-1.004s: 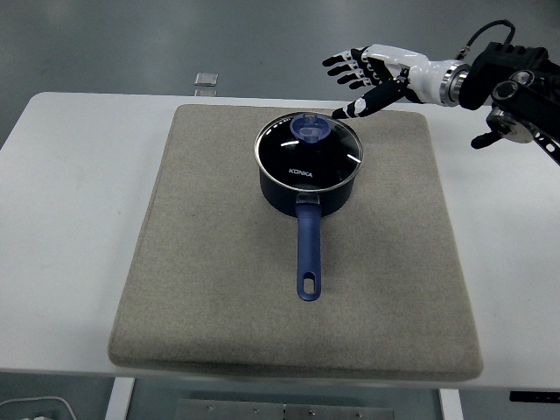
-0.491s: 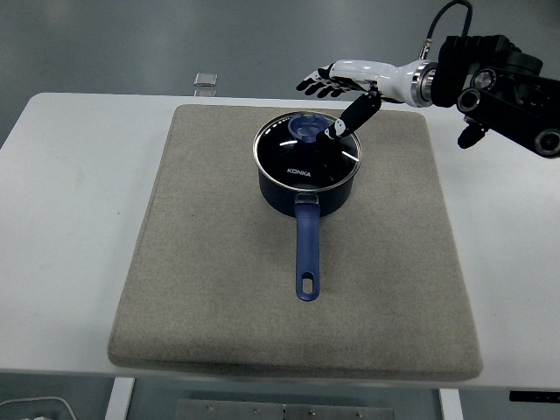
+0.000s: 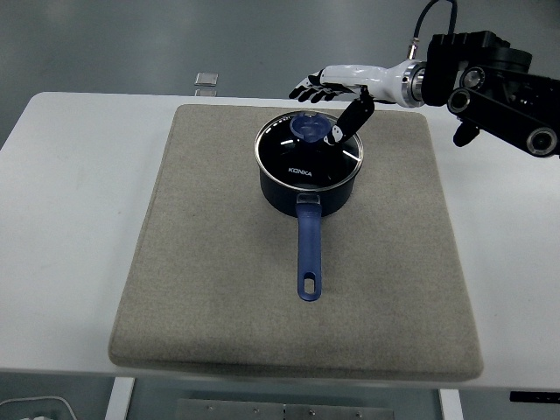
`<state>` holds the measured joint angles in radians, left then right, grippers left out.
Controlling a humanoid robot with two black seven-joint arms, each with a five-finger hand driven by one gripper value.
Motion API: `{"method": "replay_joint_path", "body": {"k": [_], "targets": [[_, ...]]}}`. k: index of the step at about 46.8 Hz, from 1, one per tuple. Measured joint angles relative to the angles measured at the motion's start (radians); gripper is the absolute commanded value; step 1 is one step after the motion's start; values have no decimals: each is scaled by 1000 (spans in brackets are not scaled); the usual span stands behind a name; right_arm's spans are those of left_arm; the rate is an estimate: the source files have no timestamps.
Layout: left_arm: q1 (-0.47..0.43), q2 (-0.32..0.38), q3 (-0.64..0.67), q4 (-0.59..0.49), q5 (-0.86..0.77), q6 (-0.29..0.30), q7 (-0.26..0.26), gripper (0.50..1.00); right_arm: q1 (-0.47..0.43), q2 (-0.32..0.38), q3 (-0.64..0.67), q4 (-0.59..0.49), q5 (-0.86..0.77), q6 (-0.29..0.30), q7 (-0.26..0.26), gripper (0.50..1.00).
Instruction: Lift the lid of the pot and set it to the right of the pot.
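A dark blue pot (image 3: pixel 308 188) with a long blue handle stands on a grey mat (image 3: pixel 219 262), handle pointing toward me. Its glass lid (image 3: pixel 308 149) with a blue knob (image 3: pixel 309 128) sits on the pot. My right hand (image 3: pixel 331 98) reaches in from the upper right, held above the far right side of the lid. Its fingers (image 3: pixel 308 87) are stretched out flat past the knob and the thumb (image 3: pixel 350 118) hangs down next to the knob. It holds nothing.
The mat lies on a white table (image 3: pixel 70 192). A small clear object (image 3: pixel 206 80) lies at the table's far edge. Bare mat shows to the right of the pot (image 3: pixel 402 201).
My right hand has moved left and down from beyond the pot's far right to above the lid, its thumb now close to the knob.
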<state>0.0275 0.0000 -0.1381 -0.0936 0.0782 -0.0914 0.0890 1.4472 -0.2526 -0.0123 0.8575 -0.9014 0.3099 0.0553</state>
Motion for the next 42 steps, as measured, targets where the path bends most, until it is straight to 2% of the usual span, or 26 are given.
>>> {"method": "replay_joint_path", "body": {"k": [6,14,25,32,42], "targets": [[0,0,0,0,0,0,0,1000,1,10,-3,0,-3,-2,-1,901],[0,0,0,0,0,0,0,1000,-1,20,-3,-1,-12,-10,-4,832],[0,0,0,0,0,0,0,1000,-8,24,-3,-1,-17,-12,-3,829],[0,0,0,0,0,0,0,1000,-8,24,-4,-2,-17,-12,-3,791],[0,0,0,0,0,0,0,1000,-10,24,-5,-3,-32,-7,-3,693]]}}
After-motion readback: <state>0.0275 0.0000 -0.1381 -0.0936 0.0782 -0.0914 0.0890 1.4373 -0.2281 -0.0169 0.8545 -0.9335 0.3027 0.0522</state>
